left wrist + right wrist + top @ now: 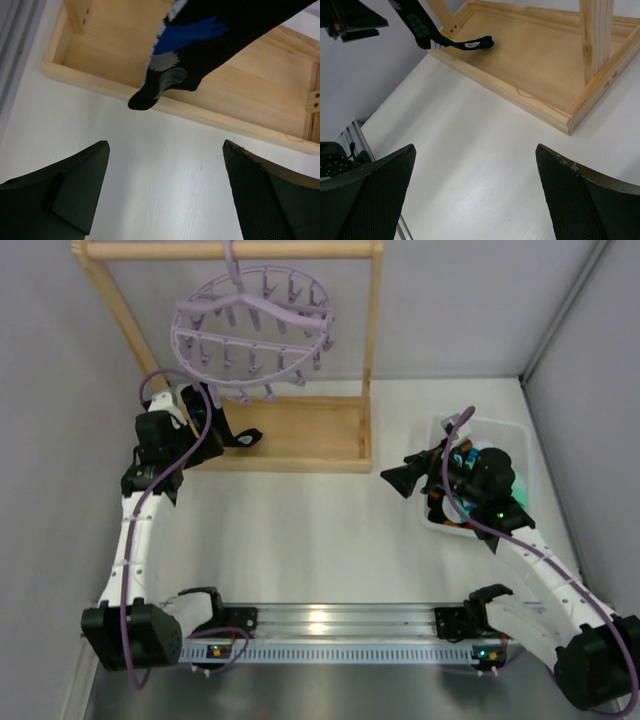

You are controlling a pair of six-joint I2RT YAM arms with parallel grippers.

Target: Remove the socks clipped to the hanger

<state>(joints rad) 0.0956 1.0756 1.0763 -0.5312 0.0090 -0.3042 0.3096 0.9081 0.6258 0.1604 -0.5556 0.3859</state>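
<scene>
Lilac hanger (252,335) looks nearly stripped: one black sock (200,45) seems still clipped at its near-left edge, dangling over the wooden rack base (100,55). Some others look dumped in the white bin (500,425). The left gripper (165,145), just under that sock, and the right gripper (475,147) are both spread wide, holding nothing.

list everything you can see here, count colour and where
hanger: one, pale lilac, hooked on the rack's top bar
sock: one, black with blue and grey marks, hanging below the hanger, toe over the rack base
socks in bin: count unclear, teal among them, partly hidden by the right arm
wooden rack: one, light wood, far side of table
bin: one, white, right of rack
rail: one, silver, near edge
table: one, white
left gripper: open, below the sock
right gripper: open, left of bin
</scene>
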